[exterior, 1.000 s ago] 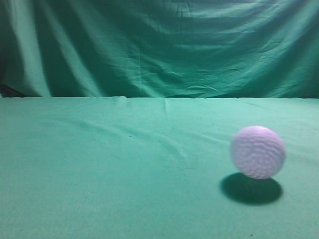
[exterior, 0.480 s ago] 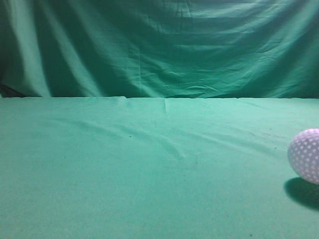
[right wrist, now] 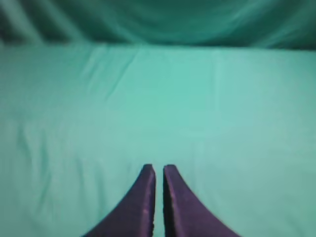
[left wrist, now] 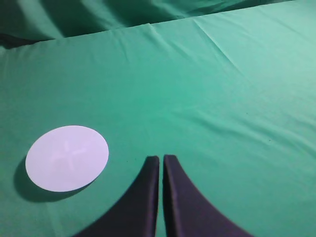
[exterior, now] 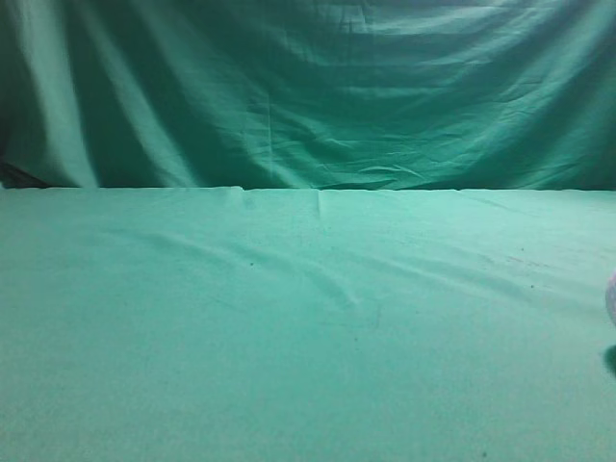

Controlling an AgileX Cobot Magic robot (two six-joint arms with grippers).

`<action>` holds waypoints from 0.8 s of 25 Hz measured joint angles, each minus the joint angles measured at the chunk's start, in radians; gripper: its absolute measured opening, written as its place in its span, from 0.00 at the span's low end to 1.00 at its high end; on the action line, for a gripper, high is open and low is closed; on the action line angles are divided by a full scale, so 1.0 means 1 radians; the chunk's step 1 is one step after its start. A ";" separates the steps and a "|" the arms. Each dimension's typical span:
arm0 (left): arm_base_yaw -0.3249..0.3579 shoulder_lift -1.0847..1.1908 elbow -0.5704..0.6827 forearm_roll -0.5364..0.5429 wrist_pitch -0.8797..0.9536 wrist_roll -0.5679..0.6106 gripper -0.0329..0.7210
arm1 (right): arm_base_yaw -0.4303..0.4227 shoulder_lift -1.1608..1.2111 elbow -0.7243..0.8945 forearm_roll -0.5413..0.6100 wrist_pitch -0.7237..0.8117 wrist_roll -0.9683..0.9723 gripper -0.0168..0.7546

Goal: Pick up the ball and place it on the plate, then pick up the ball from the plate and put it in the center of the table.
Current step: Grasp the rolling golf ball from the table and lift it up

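The light purple ball [exterior: 612,298] shows only as a sliver at the right edge of the exterior view, on the green cloth table [exterior: 289,327]. A flat round white plate [left wrist: 66,157] lies on the table [left wrist: 222,98] at the lower left of the left wrist view. My left gripper [left wrist: 161,158] is shut and empty, hovering just right of the plate. My right gripper [right wrist: 159,168] is shut and empty over bare cloth [right wrist: 197,98]. Neither gripper shows in the exterior view. The ball is in neither wrist view.
A draped green backdrop curtain [exterior: 308,87] hangs behind the table's far edge. It also shows at the top of the left wrist view [left wrist: 74,15] and the right wrist view [right wrist: 163,19]. Wrinkles run across the cloth.
The ball has rolled to the right across the table, from right of centre to almost out of the exterior view.
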 joint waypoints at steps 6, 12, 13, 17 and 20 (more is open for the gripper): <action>0.000 0.000 0.000 0.000 -0.014 0.000 0.04 | 0.158 0.183 -0.065 -0.031 0.162 -0.034 0.08; 0.000 0.000 0.000 0.000 -0.019 0.000 0.04 | 0.344 0.371 -0.089 -0.201 0.211 0.115 0.08; 0.000 0.000 0.000 0.000 -0.021 0.000 0.04 | 0.370 0.398 -0.091 -0.219 0.211 0.140 0.08; 0.000 0.000 0.000 0.000 -0.029 0.000 0.04 | 0.469 0.537 -0.097 -0.277 0.201 0.183 0.08; 0.000 0.000 0.000 0.000 -0.033 0.000 0.04 | 0.493 0.639 -0.099 -0.284 0.165 0.191 0.17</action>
